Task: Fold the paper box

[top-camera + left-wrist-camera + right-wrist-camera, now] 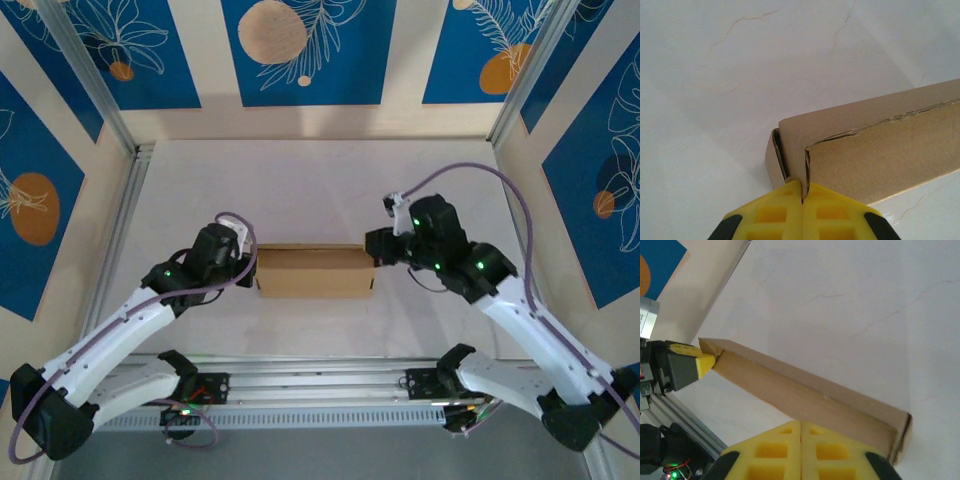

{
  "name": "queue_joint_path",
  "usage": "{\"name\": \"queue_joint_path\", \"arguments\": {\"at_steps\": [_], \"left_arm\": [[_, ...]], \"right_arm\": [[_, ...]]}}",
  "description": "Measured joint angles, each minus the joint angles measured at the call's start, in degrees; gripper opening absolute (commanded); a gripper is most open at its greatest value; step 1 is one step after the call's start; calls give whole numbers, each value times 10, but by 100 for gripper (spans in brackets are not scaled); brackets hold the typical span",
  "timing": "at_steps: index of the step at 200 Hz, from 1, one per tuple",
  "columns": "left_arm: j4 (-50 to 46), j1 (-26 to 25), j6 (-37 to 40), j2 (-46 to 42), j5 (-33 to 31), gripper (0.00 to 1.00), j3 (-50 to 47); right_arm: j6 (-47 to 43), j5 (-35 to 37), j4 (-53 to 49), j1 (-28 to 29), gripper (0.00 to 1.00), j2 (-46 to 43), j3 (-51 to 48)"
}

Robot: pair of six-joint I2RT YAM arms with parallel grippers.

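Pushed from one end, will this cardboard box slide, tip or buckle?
Likely slides, not tips: the paper box lies long and low on the smooth table. Probably light yet fairly stiff, being corrugated cardboard. Its seams gape near the shut tips of the left gripper, so a hard end push might spring a flap open.

Lab robot cell — aluminium rails (300, 385), patterned panels (300, 50).
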Motion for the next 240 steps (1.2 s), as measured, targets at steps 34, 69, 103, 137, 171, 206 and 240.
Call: {"name": "queue_joint_path", "arguments": {"at_steps": [34,69,103,137,171,206,240], "left_arm": [[0,0,0,1,0,0,1],[0,0,0,1,0,0,1],[1,0,0,1,0,0,1],[1,0,-3,1,0,0,1],[1,0,-9,1,0,0,1],[-6,0,-11,-4,3,7,1],[-16,0,-20,-14,16,35,1]], "right_arm": [[54,23,1,47,0,113,57],[74,54,2,78,0,189,104],[81,73,5,89,0,223,115],[87,85,7,103,0,232,109],[92,96,32,125,0,222,73],[101,106,59,134,0,207,47],[106,108,77,138,0,202,34]]}}
